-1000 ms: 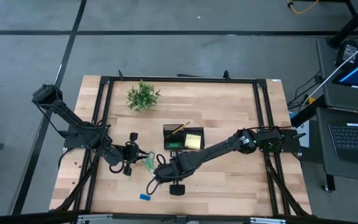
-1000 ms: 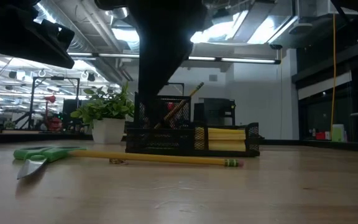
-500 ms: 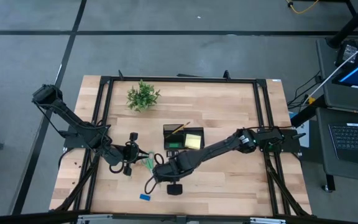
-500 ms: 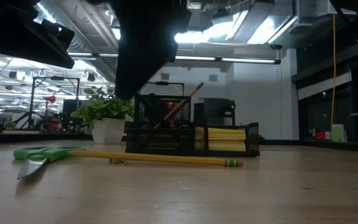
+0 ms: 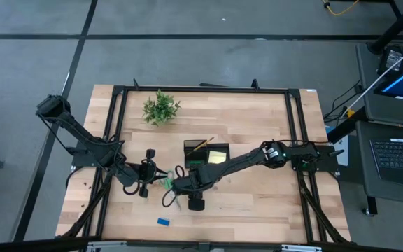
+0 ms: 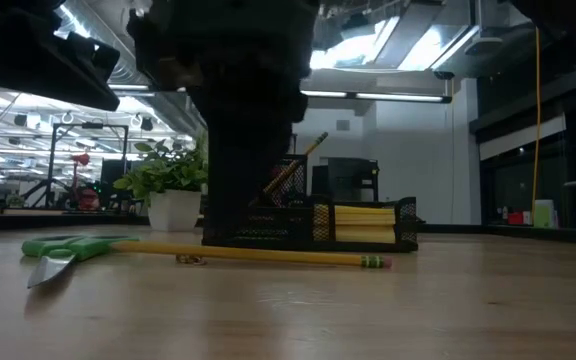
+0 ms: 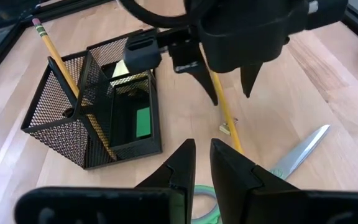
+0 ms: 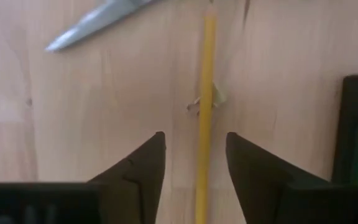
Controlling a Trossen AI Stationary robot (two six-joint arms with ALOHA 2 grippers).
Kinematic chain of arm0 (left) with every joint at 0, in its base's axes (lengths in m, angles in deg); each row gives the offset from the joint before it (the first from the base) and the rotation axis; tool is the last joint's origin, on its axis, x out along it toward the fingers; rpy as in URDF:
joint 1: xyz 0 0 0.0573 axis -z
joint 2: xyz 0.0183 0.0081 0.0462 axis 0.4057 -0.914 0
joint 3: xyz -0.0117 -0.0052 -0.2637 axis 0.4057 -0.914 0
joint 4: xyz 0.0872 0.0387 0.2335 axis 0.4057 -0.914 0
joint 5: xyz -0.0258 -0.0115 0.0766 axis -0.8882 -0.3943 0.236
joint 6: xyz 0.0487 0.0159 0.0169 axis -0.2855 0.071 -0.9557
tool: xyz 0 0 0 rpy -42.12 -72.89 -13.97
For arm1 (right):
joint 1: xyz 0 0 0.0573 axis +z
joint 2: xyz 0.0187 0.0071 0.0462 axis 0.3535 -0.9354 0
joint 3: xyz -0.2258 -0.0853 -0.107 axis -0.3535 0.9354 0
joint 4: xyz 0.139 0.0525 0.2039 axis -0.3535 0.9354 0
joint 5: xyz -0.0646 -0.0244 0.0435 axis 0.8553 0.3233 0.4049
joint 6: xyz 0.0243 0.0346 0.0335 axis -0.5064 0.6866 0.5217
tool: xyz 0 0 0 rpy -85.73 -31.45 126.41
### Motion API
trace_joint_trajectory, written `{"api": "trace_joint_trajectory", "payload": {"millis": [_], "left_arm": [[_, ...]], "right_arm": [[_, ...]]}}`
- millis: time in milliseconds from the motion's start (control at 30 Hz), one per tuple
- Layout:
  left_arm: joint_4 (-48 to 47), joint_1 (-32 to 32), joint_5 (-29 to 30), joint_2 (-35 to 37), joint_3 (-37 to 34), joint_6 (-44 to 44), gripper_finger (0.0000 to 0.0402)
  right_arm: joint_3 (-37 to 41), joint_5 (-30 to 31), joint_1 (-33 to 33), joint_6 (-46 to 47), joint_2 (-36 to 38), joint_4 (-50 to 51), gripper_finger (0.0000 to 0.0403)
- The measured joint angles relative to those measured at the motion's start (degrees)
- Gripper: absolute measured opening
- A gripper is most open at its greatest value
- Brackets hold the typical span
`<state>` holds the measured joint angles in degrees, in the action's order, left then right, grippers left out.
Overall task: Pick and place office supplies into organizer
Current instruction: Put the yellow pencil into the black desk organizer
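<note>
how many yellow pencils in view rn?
2. One pencil lies flat on the table, between the right gripper's open fingers. The other pencil leans in the organizer. More may be hidden.

Wood table (image 5: 257, 203) — pencil (image 6: 268, 256), scissors (image 6: 63, 250), organizer (image 5: 206, 155), plant (image 5: 160, 108).

In the low view, a dark arm (image 6: 233, 120) blocks the left part of the organizer (image 6: 368, 222). The right wrist view cuts off the pencil (image 8: 205, 112) at the bottom edge and shows only the scissors (image 8: 95, 22) blade tip. A small object beside the pencil is too small to identify.
</note>
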<state>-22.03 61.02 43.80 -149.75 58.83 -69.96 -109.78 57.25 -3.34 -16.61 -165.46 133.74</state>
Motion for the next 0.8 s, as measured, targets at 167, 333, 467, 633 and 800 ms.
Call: {"api": "trace_joint_trajectory", "payload": {"millis": [167,333,467,633,800], "left_arm": [[-0.11,0.0,0.02,0.0,0.0,0.01,0.0047],[-0.11,0.0,0.01,0.0,0.0,0.02,0.0047],[-0.13,0.0,0.02,0.0,0.0,0.02,0.0048],[-0.14,0.0,0.0,0.0,0.0,0.02,0.0049],[-0.15,0.0,0.0,0.0,0.0,0.03,0.0047]], "right_arm": [[-0.01,-0.62,-0.68,-1.26,0.0,-1.94,0.0174],[-0.01,-2.23,-0.99,-1.64,-0.34,-1.98,0.0174],[-0.01,-2.25,-1.12,-2.06,-0.42,-2.02,0.0174],[-0.01,-2.25,-1.14,-2.79,-0.42,-2.0,0.0174],[1.02,-2.27,-1.18,-2.79,-0.44,-3.24,0.0174]]}}
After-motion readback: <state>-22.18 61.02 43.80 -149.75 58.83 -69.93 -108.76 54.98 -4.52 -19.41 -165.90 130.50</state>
